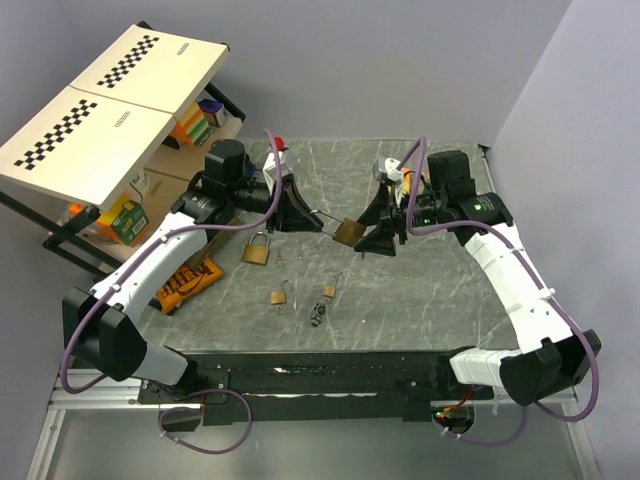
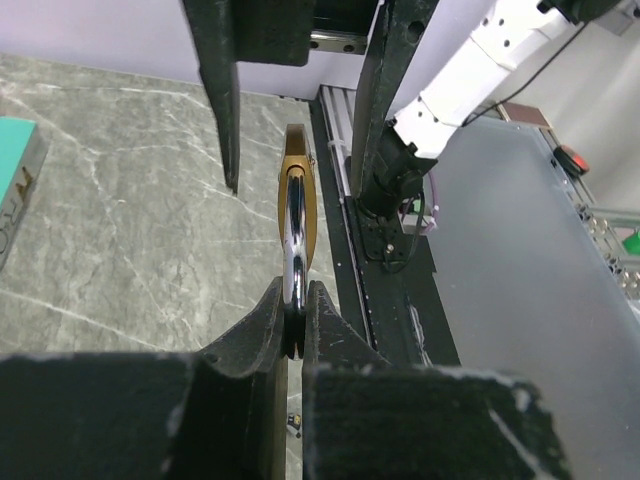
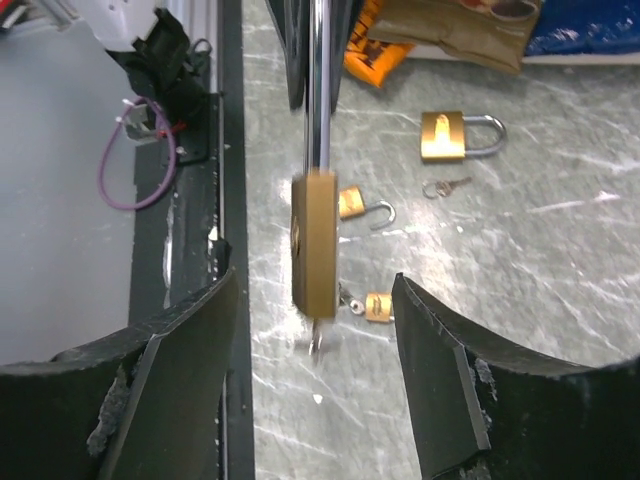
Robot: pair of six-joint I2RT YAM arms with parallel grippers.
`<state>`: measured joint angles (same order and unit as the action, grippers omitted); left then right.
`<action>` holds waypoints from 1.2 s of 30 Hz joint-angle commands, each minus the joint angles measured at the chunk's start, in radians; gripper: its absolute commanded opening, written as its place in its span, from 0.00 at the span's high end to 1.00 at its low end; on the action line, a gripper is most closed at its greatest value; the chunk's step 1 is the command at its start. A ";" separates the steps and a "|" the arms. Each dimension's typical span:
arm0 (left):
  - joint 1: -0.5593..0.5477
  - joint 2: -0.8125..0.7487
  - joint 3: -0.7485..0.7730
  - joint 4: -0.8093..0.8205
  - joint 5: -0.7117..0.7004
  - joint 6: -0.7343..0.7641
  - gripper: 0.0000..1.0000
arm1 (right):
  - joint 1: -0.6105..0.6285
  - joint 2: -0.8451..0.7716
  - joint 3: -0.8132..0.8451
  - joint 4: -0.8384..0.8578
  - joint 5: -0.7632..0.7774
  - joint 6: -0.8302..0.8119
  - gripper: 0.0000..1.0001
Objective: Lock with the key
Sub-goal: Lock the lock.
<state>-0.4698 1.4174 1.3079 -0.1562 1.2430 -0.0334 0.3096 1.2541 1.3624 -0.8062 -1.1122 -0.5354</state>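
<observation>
Left end effector (image 2: 295, 300) grips padlock (image 2: 297, 195) by shackle; right end effector (image 3: 315, 280) gapes (seemingly untouching).

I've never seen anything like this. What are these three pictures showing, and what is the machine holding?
These are two robot arms bolted to a table. The wide picture looks down from above; the other two come from a camera on each wrist. The left pincer is shut on the steel loop of a brass padlock, holding it up. The right pincer is open, one finger on either side of the lock's body. On the table lie a larger padlock, two small padlocks, a bunch of keys and an orange snack bag.
</observation>
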 commanded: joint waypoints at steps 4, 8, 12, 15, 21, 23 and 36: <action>-0.026 -0.008 0.067 0.055 0.050 0.040 0.99 | 0.065 0.028 0.061 0.041 -0.052 0.019 0.31; -0.024 -0.008 0.068 0.067 0.044 0.040 0.99 | 0.072 0.019 0.041 0.016 -0.038 -0.009 0.36; -0.021 -0.015 0.057 0.079 0.046 0.040 0.99 | 0.074 0.010 0.021 0.031 -0.025 0.000 0.47; -0.017 -0.018 0.048 0.090 0.038 -0.001 0.99 | 0.074 -0.001 0.003 0.080 -0.008 0.032 0.69; 0.010 -0.017 0.005 0.279 -0.110 -0.285 0.33 | 0.074 -0.044 -0.077 0.304 0.093 0.219 1.00; 0.025 0.006 0.027 0.271 -0.203 -0.373 0.02 | 0.077 -0.074 -0.124 0.503 0.177 0.334 1.00; 0.048 0.133 0.077 0.383 -0.517 -0.979 0.04 | 0.193 -0.081 -0.246 1.056 0.681 0.624 1.00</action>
<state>-0.4026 1.5459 1.3537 0.1085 0.8101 -0.8391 0.4637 1.1751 1.0801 -0.0128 -0.5846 -0.0044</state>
